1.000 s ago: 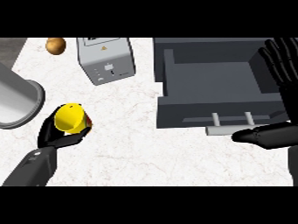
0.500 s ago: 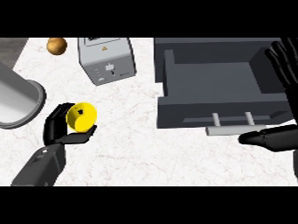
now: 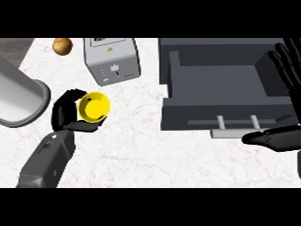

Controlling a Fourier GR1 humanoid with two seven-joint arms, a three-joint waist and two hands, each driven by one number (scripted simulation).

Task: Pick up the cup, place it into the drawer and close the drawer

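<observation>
Head view shows our left hand (image 3: pixel 71 115) curled round the yellow cup (image 3: pixel 94 107), up off the counter (image 3: pixel 146 154). A second ago the cup was already tilted; now it tips so we see inside it. It is ours to carry, but the open drawer (image 3: pixel 226 98) is well apart, to the right. Our right hand (image 3: pixel 278 137) rests by the drawer's front, fingers straight, holding nothing
</observation>
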